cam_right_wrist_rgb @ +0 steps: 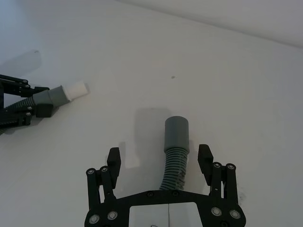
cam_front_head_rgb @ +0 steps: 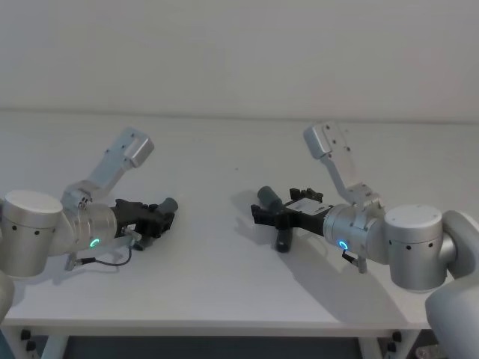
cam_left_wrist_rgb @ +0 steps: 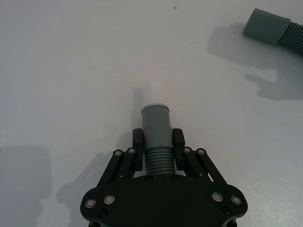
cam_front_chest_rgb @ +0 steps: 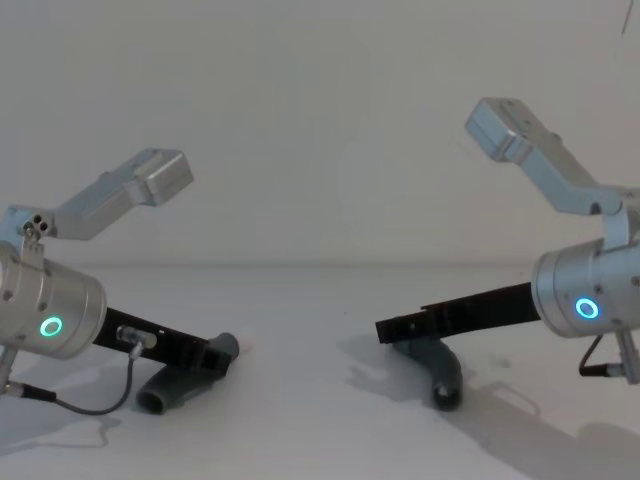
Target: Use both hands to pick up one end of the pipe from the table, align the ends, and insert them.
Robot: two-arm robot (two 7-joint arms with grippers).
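My left gripper (cam_left_wrist_rgb: pixel 157 141) pinches the white-tipped hose piece (cam_left_wrist_rgb: pixel 156 120) in its fingers, on the desk's (cam_front_head_rgb: pixel 224 262) left side. My right gripper (cam_right_wrist_rgb: pixel 159 156) holds its fingers (cam_right_wrist_rgb: pixel 113 161) wide astride the dark-cuffed hose piece (cam_right_wrist_rgb: pixel 176 135), which lies on the desk.

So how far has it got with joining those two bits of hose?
Early days. Done: the left claw is clamped on the white-tipped hose piece. In hand: the right claw sits open around the darker hose piece, not gripping yet. Left: the pieces lie far apart on the table, so lifting, lining up the ends and pushing them together remain.
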